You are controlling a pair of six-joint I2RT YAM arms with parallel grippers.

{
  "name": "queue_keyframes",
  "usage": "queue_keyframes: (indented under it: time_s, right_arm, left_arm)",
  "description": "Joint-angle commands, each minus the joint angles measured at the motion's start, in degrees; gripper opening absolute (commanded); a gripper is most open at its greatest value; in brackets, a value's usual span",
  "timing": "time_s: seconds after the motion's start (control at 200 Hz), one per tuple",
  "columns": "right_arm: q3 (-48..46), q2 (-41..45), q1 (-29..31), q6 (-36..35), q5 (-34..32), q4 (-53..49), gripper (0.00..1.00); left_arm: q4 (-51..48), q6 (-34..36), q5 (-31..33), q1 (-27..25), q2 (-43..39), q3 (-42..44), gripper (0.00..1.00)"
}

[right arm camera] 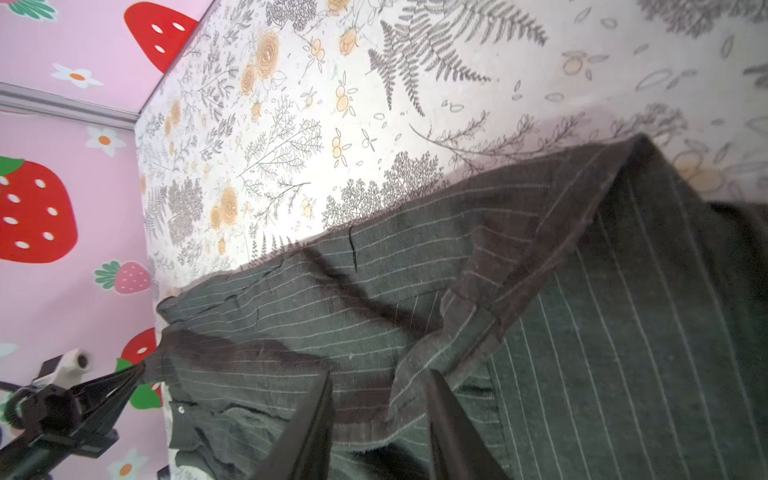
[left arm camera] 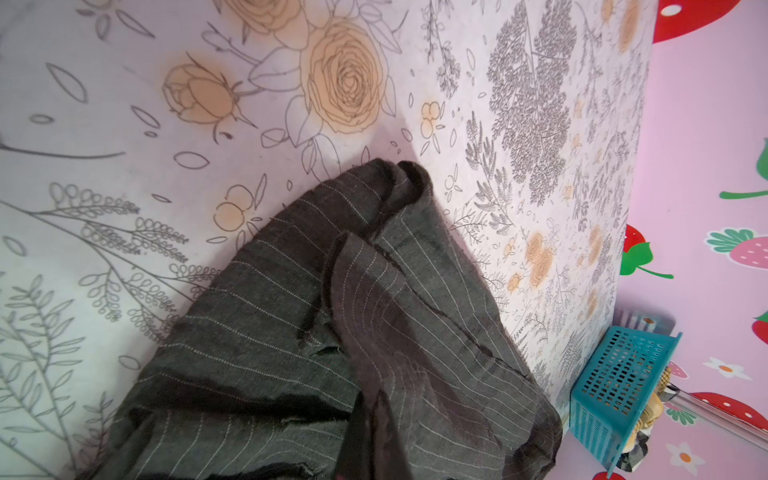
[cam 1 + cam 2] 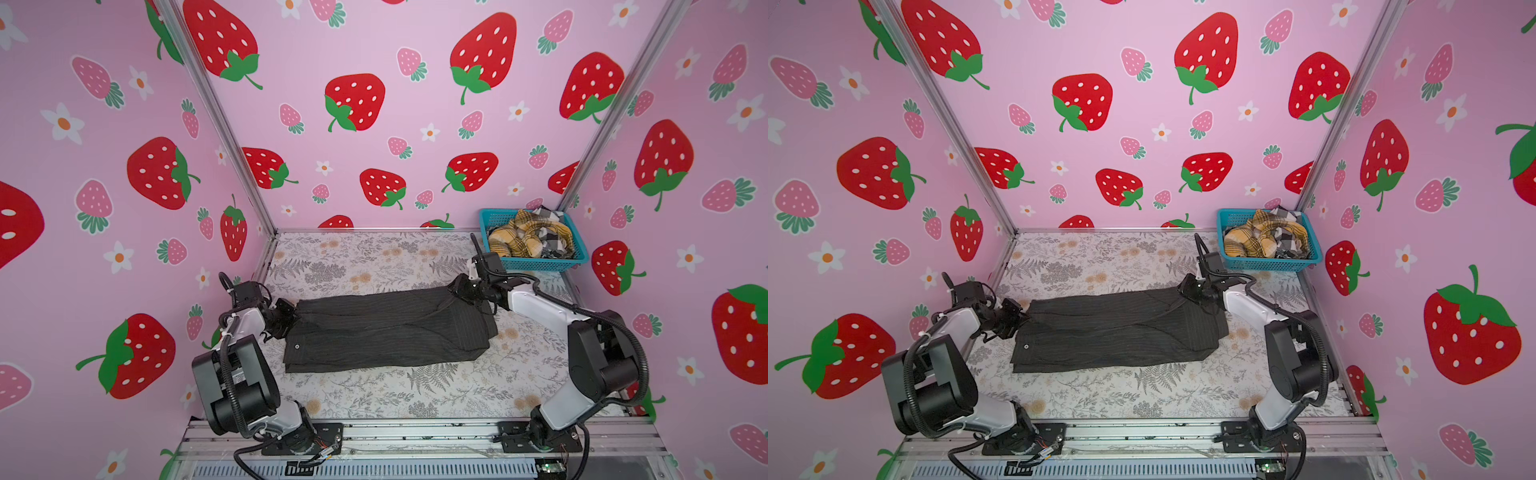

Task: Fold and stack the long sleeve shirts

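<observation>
The charcoal shirt [image 3: 386, 328] lies as a long folded band across the middle of the desk [image 3: 374, 257], seen in both top views, with one pale button [image 3: 297, 345] showing near its left end. The cloth is rumpled, and a pinstriped flap is turned over at its right end.

The left fingers [image 1: 116, 380] are closed, pinching the far corner of the shirt's left end. The cloth draws to a point where they meet.

The right fingers [image 1: 309, 424] stand apart at the shirt's far right corner, low over a raised fold. Whether they touch the fold is unclear.

A teal basket [image 3: 540, 264] sits in the far right corner of the desk, just behind the right arm and apart from the charcoal shirt. A yellow plaid shirt [image 3: 519, 241] and a black-and-white check shirt [image 3: 555, 237] are heaped together in it, rising above its rim. Strawberry-print walls [image 3: 124, 166] close the desk in on three sides, tight beside the basket.
</observation>
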State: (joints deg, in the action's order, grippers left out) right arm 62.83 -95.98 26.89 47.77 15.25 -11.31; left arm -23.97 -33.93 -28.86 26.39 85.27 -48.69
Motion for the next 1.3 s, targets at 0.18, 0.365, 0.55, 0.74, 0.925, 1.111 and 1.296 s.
queue_keyframes:
  time_s: [0.18, 0.365, 0.55, 0.74, 0.925, 1.111, 1.296]
  right_arm:
    - [-0.36, -3.24, 0.3, 0.65, -3.32, -6.71, 0.42]
    - [-3.21, -3.07, 0.26, 2.22, -1.48, -3.31, 0.55]
    - [-1.86, -8.04, -0.26, 3.53, 2.93, 1.75, 0.23]
    - [-1.12, -8.21, -0.35, 4.05, 2.71, 2.13, 0.0]
    - [-2.57, -6.2, -1.68, 4.47, 2.68, 4.22, 0.0]
    - [-6.21, -4.42, -2.44, 6.56, 4.62, 10.89, 0.0]
    - [-8.66, -5.37, -2.46, 7.12, 6.55, 13.78, 0.0]
  left_arm:
    - [0.24, -1.15, -1.46, -1.1, 0.5, -2.05, 0.0]
    - [0.25, -0.98, -1.62, -1.18, 0.3, -2.55, 0.0]
    - [0.06, -1.17, -1.77, -1.26, 0.55, -3.98, 0.0]
    - [0.04, -2.14, -2.36, -1.78, 4.97, -12.68, 0.0]
    - [-2.5, -5.06, -3.79, -2.23, 7.59, -27.05, 0.0]
    - [-1.93, -3.79, -1.86, -2.19, 5.43, -22.26, 0.0]
    - [3.28, -4.39, -2.03, -0.85, 5.53, -7.52, 0.0]
